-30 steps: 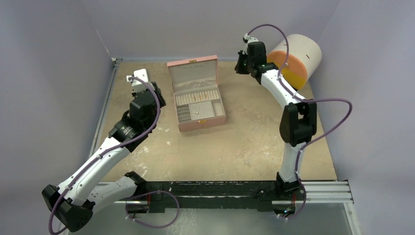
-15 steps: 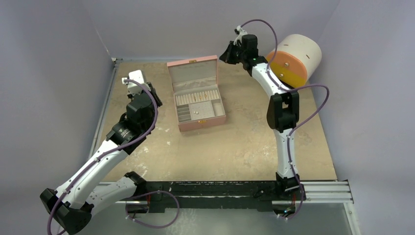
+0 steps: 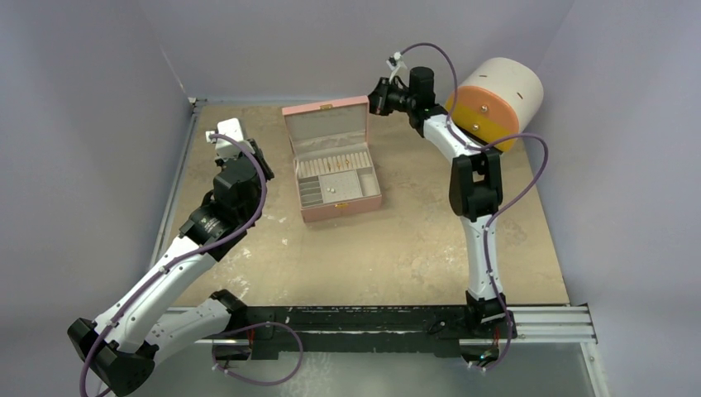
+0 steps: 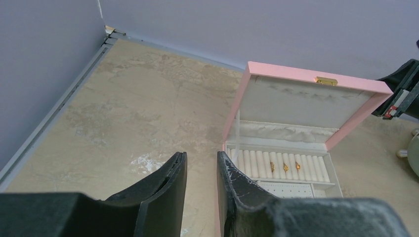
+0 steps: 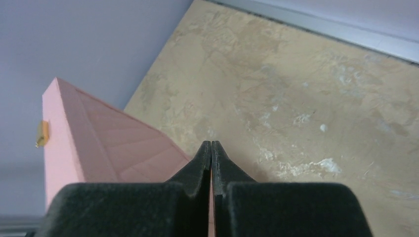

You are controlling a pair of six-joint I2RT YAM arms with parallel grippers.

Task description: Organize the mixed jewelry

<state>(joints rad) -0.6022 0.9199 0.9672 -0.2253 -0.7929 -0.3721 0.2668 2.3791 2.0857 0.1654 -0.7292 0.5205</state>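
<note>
beige mottled stone-look tabletop (image 3: 413, 240), pale scuff marks scattered over it. grey metal strip (image 3: 172, 194) runs along its left edge, black rail (image 3: 355, 318) across the near edge. pink quilted rectangular box (image 3: 340, 207) sits directly on the top, back-centre, lid open and upright, slightly skewed to the edges. white cylinder with orange end face (image 3: 496, 103) at far right, on its side; contact with the top not visible.

It looked like a robotics lab cell: plain lavender walls (image 3: 83, 83) boxed in a mottled beige tabletop (image 3: 397, 240), with a black-and-aluminium mounting rail (image 3: 546, 322) along the frame's bottom.
</note>
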